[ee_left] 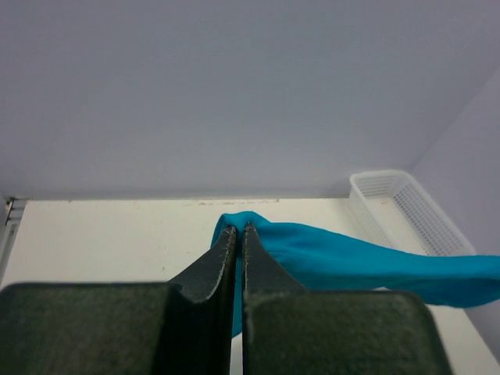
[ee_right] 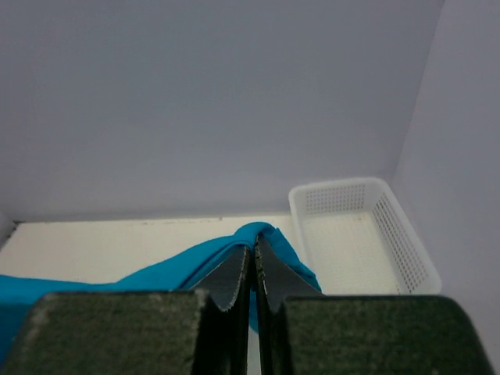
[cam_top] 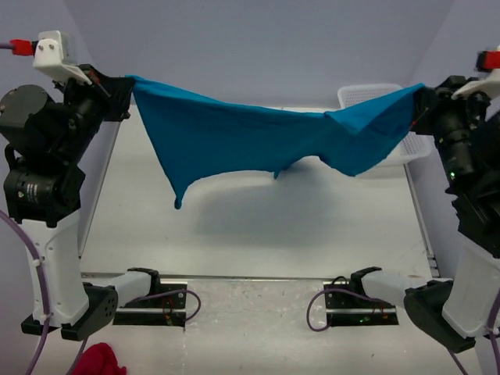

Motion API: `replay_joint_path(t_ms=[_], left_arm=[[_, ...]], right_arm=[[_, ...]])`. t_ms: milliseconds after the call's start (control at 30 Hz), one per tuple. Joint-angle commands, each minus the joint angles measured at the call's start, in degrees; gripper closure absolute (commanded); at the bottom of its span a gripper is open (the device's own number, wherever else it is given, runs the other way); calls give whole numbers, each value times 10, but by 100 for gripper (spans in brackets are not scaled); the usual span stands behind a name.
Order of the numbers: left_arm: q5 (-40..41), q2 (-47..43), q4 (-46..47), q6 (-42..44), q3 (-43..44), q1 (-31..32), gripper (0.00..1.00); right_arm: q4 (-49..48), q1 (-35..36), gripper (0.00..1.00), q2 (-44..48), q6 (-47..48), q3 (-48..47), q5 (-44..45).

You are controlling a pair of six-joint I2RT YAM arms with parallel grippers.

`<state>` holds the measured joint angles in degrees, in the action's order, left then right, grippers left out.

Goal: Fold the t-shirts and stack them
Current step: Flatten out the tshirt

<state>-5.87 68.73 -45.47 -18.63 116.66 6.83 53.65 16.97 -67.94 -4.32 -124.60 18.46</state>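
Note:
A plain teal-blue t-shirt [cam_top: 258, 137] hangs in the air, stretched between both arms above the white table [cam_top: 258, 226]. My left gripper [cam_top: 125, 84] is shut on its left corner at the upper left. My right gripper [cam_top: 422, 98] is shut on its right corner at the upper right. The shirt sags in the middle and a pointed corner hangs lowest at the left. In the left wrist view the fabric [ee_left: 351, 262] bulges past my left gripper [ee_left: 238, 230] and runs right. In the right wrist view the fabric [ee_right: 156, 273] wraps over my right gripper [ee_right: 254, 254] and runs left.
A white perforated plastic basket [cam_top: 375, 98] stands at the back right of the table, partly behind the shirt; it shows empty in the right wrist view [ee_right: 359, 234]. A red cloth [cam_top: 100, 361] lies at the bottom left near the left arm's base. Grey walls surround the table.

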Motion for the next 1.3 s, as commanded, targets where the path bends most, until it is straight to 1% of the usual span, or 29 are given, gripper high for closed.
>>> replay_joint_path(t_ms=[0,67,200,367,433,533,633,700,800,833,933,1133,1267], left_arm=[[-64,-40,25,9,10,0,100],[-88,-53,40,0,4,0,100],[-113,-79,60,-13,3,0,100],[-135,-102,81,-21,6,0,100],[-140,-114,86,-25,8,0,100],[-148,-120,93,-26,12,1,100],[-146,-117,92,-23,17,2,100],[-143,-112,88,-20,22,2,100],[-136,-114,86,-19,7,2,100],[-131,-118,93,-18,-2,2,100],[-116,-122,82,-12,-16,2,100],[-102,-111,70,-2,-12,2,100],[-93,-118,72,3,-17,2,100]], right_arm=[[30,-1,100,23,18,-80,-53],[37,0,100,42,15,-99,-70],[28,0,100,90,4,-106,-122],[23,0,100,130,-11,-142,-210],[13,-1,100,146,-24,-133,-250],[-10,-1,100,171,-35,-110,-285],[-26,-2,100,178,-35,-110,-312],[-32,-2,100,178,-34,-108,-319],[-47,-2,100,183,-35,-70,-319],[-51,-2,100,185,-34,-43,-319],[-59,-2,100,180,-33,-25,-314],[-66,-2,100,174,-31,-30,-317],[-50,-2,100,167,-28,-45,-314]])
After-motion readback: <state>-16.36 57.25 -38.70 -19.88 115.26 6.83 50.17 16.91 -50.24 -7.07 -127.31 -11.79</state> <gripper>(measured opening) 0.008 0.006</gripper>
